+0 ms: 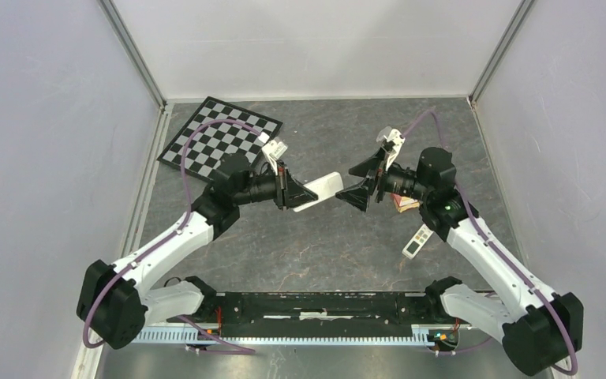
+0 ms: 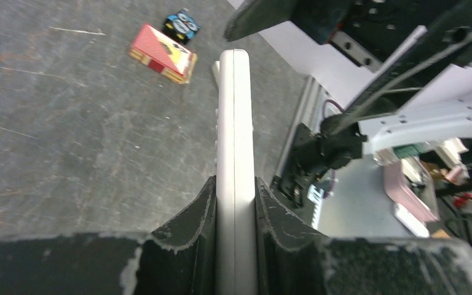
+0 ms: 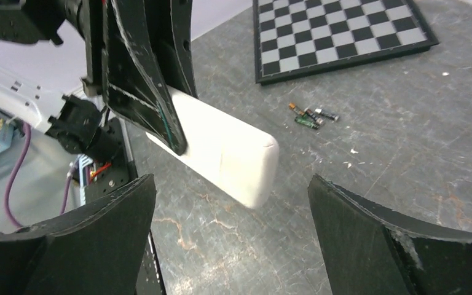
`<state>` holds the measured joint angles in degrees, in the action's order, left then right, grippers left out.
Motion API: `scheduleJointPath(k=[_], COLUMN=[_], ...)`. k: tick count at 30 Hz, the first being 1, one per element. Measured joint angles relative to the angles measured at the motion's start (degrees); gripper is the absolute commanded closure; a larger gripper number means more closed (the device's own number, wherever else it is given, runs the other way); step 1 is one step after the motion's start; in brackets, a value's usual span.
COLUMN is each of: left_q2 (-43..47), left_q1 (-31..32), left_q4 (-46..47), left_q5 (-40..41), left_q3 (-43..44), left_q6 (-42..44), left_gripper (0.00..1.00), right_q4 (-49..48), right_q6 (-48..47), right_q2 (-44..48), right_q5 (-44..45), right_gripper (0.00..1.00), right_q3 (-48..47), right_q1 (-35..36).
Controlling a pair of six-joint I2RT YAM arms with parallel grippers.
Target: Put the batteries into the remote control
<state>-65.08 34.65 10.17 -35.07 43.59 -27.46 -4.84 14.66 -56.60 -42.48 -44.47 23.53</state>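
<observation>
My left gripper [image 1: 300, 193] is shut on the white remote control [image 1: 321, 189] and holds it above the table, its free end towards the right arm. The left wrist view shows the remote control [image 2: 233, 123] edge-on, clamped between both fingers of the left gripper [image 2: 235, 203]. My right gripper [image 1: 346, 184] stands wide open just off the remote's free end, touching nothing. From the right wrist I see the remote's plain white back [image 3: 221, 144] ahead of the open right gripper [image 3: 230, 227]. Several batteries [image 3: 310, 117] lie together on the table near the chessboard.
A chessboard [image 1: 221, 140] lies at the back left, also visible as the chessboard [image 3: 344, 31] from the right wrist. A red box [image 2: 163, 53] and a small blue toy [image 2: 181, 24] sit under the right arm. A small white handheld device [image 1: 416, 242] lies at right.
</observation>
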Motion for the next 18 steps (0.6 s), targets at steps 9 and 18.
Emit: scheduleJointPath(k=[9, 18], left_q2=[2.6, 2.8], left_q1=[-2.5, -2.8], left_q4=[-4.6, -4.5], left_q5=[-13.7, -18.3], left_q3=[2.3, 3.0], left_q6=[-0.7, -1.4], left_gripper=[0.98, 0.98], right_q4=[-3.3, -10.3], right_q6=[2.2, 8.7], right_q2=[-3.8, -6.7], right_q5=[-9.9, -14.2], right_gripper=[0.32, 0.7], right_q3=[-0.4, -0.4], right_q1=[0.6, 2.9])
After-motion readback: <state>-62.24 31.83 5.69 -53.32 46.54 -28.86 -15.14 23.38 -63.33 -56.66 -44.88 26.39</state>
